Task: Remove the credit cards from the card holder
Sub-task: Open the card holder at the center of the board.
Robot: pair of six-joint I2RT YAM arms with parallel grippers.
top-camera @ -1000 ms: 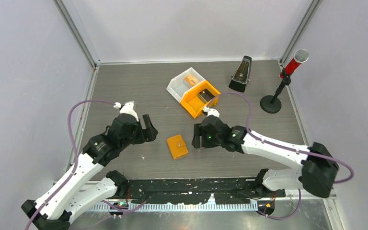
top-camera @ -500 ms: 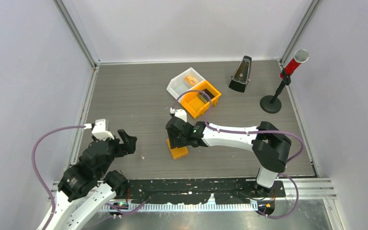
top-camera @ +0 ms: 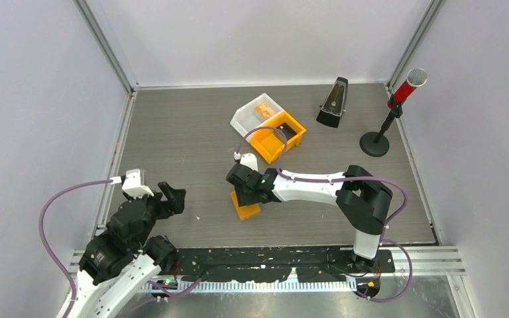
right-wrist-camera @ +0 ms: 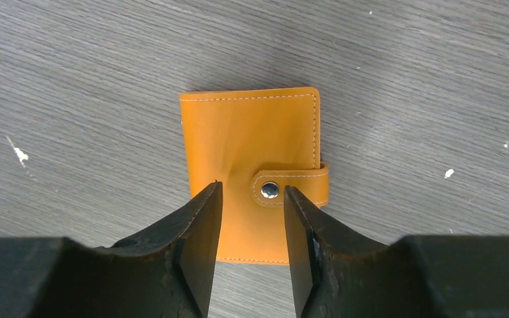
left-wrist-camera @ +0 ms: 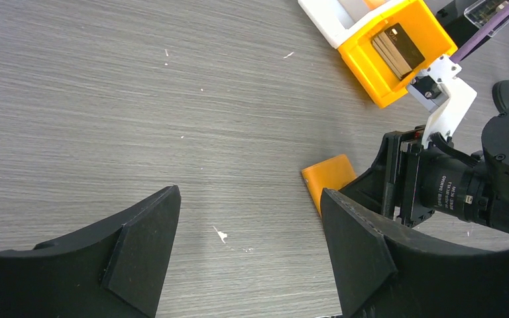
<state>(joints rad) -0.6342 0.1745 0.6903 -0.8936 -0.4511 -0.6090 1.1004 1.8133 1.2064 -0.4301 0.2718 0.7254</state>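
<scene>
Card holder (right-wrist-camera: pixel 252 146): flat orange wallet, lying closed on the grey wood-grain table (top-camera: pixel 172 132) near the front middle, well short of the two bins. Its strap tab is folded over the right edge in the right wrist view and fastened by a metal snap. Right gripper (right-wrist-camera: pixel 250 189): positioned directly above the holder, pointing down at it, fingers apart by a narrow gap. The snap shows in that gap, with one finger over the holder's face to the left of the snap and the other over the tab to its right. Whether the tips touch the leather cannot be determined, and nothing is seen pinched. In the overhead view the right arm reaches across to the left, its head covering the far half of the holder and leaving only the near corner exposed. Left gripper (left-wrist-camera: pixel 248 199): fingers spread wide and empty, held above bare table on the left side, well apart from the holder, which appears beyond its right finger in the left wrist view. Orange bin (top-camera: pixel 262 147): stands beyond the holder and contains a dark flat item (left-wrist-camera: pixel 397 50). White bin (top-camera: pixel 242 122): touches the orange bin's far side and holds a small orange item (top-camera: pixel 263 109). Metronome (top-camera: pixel 333 103) and red microphone on a stand (top-camera: pixel 407 86): at the far right
</scene>
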